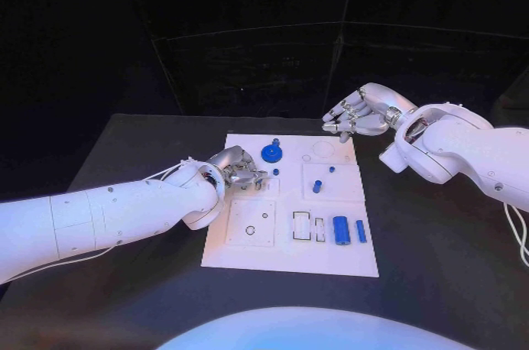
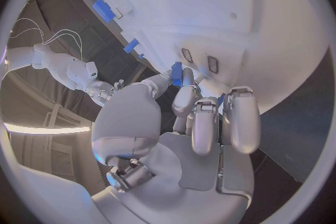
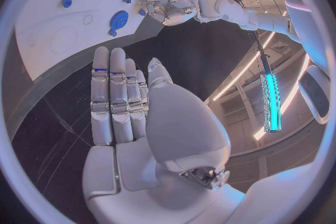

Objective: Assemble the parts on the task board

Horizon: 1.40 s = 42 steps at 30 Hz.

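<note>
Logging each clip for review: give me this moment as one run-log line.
left robot hand: over task board left side, pinching small blue part | right robot hand: open, off board's far edge | two blue cylinders: lying on board

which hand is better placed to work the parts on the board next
Probably left. The left hand is over the task board at its left edge, fingertips beside a small blue part. The right hand hovers open beyond the board's far edge, holding nothing.

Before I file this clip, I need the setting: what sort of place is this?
Probably a robotics lab test bench: a black table, a white task board carrying small blue parts, dark backdrop behind.
</note>
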Each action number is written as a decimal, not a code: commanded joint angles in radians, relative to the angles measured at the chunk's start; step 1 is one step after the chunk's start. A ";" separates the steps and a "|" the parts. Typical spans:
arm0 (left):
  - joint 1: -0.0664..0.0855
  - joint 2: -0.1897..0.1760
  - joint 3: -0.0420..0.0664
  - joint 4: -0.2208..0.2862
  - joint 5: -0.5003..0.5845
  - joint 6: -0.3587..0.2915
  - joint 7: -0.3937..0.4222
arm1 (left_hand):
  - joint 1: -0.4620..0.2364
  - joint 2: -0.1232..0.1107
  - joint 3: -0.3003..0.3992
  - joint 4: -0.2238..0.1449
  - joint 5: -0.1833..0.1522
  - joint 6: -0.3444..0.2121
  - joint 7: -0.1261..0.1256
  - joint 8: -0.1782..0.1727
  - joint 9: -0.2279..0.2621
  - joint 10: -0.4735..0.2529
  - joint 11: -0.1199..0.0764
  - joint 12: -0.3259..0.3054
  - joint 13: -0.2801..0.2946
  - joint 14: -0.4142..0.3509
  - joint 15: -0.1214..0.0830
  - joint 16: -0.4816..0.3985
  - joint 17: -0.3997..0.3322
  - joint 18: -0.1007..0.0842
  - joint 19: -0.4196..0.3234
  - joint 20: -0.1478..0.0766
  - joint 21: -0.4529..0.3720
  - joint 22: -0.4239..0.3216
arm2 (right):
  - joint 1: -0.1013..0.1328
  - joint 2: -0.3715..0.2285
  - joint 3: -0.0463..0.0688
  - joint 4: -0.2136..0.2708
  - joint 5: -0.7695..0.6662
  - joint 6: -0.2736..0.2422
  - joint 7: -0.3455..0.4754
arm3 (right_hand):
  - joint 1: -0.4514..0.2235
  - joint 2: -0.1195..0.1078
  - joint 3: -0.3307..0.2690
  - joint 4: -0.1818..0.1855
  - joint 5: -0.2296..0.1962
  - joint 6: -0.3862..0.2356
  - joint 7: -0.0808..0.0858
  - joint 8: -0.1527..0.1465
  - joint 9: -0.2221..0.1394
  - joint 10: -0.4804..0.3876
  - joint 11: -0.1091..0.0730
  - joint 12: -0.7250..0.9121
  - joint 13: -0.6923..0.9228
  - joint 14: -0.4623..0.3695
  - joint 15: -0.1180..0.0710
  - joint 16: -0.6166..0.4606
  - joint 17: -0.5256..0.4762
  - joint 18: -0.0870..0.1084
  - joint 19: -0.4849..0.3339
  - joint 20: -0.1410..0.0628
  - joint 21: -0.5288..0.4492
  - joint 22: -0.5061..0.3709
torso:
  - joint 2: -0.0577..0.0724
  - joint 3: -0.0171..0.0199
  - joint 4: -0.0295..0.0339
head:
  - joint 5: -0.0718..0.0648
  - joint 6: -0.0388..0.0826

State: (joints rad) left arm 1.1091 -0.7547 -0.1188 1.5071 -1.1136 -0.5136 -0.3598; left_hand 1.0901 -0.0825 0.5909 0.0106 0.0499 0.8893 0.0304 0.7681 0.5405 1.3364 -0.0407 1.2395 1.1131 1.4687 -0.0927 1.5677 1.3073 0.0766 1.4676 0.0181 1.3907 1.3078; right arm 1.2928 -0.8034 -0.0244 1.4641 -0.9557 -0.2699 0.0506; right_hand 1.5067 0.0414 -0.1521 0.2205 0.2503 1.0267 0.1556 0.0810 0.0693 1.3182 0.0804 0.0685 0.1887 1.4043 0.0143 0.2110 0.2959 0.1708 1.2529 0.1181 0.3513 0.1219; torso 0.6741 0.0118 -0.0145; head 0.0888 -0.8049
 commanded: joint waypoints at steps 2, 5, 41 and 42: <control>-0.002 0.006 0.001 -0.006 -0.052 -0.017 0.017 | 0.008 -0.004 0.060 -0.067 -0.002 -0.003 -0.007 0.006 0.002 0.006 -0.004 0.006 0.002 0.102 -0.006 0.003 0.263 -0.020 0.009 -0.007 0.004 0.004 | 0.002 0.001 0.000 0.000 0.004 0.005 0.008 | -0.010 0.004 0.000 0.004 0.005 0.002 0.008 -0.005 0.000 -0.006 0.004 -0.004 -0.001 -0.004 0.004 -0.006 -0.001 0.011 0.001 0.004 -0.006 -0.001 | 0.000 -0.0004 -0.0001 | 0.000 0.000; -0.004 0.010 0.001 -0.010 -0.061 -0.007 0.011 | 0.013 -0.008 0.056 -0.070 -0.002 -0.002 -0.008 0.007 0.002 0.007 -0.004 0.008 0.004 0.102 -0.006 0.003 0.263 -0.020 0.009 -0.007 0.005 0.005 | 0.002 0.001 0.000 0.000 0.005 0.005 0.008 | -0.011 0.004 -0.001 0.005 0.005 0.002 0.008 -0.005 0.000 -0.007 0.004 -0.004 -0.001 -0.004 0.005 -0.006 -0.001 0.011 0.001 0.004 -0.007 -0.002 | 0.000 -0.0003 0.0002 | -0.001 -0.002; -0.005 0.012 0.001 -0.018 -0.067 0.114 -0.056 | 0.015 -0.017 0.028 -0.064 -0.003 0.005 -0.008 0.011 0.002 0.012 -0.004 0.015 0.012 0.102 -0.005 0.003 0.263 -0.021 0.009 -0.007 0.005 0.007 | 0.001 0.002 0.000 -0.003 0.005 0.007 0.009 | -0.013 0.005 -0.001 0.007 0.005 0.002 0.008 -0.005 0.000 -0.007 0.004 -0.003 -0.001 -0.004 0.005 -0.007 -0.001 0.012 0.001 0.004 -0.008 -0.002 | 0.001 0.0006 0.0014 | -0.001 -0.007; -0.005 0.011 0.001 -0.018 -0.065 0.114 -0.057 | 0.015 -0.018 0.026 -0.063 -0.003 0.005 -0.008 0.011 0.002 0.012 -0.004 0.016 0.012 0.102 -0.005 0.003 0.263 -0.021 0.008 -0.007 0.005 0.006 | 0.001 0.002 0.000 -0.004 0.005 0.007 0.009 | -0.013 0.005 -0.001 0.007 0.005 0.002 0.008 -0.005 0.000 -0.007 0.004 -0.003 -0.001 -0.004 0.005 -0.007 -0.001 0.012 0.001 0.004 -0.008 -0.002 | 0.001 0.0007 0.0016 | -0.001 -0.007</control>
State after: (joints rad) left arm 1.1085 -0.7404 -0.1136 1.4910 -1.1787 -0.4304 -0.3891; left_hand 1.0950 -0.1005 0.5758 -0.0046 0.0403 0.8913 0.0284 0.7757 0.5435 1.3417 -0.0427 1.2520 1.1242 1.4687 -0.0926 1.5677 1.3073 0.0766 1.4675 0.0181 1.3906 1.3075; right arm 1.2926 -0.8016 -0.0246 1.4599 -0.9540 -0.2671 0.0513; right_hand 1.4961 0.0520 -0.1522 0.2203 0.2502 1.0267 0.1556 0.0810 0.0692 1.3147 0.0840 0.0686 0.1891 1.4044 0.0143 0.2110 0.2961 0.1709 1.2529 0.1180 0.3474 0.1212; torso 0.6742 0.0120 -0.0145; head 0.0877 -0.8115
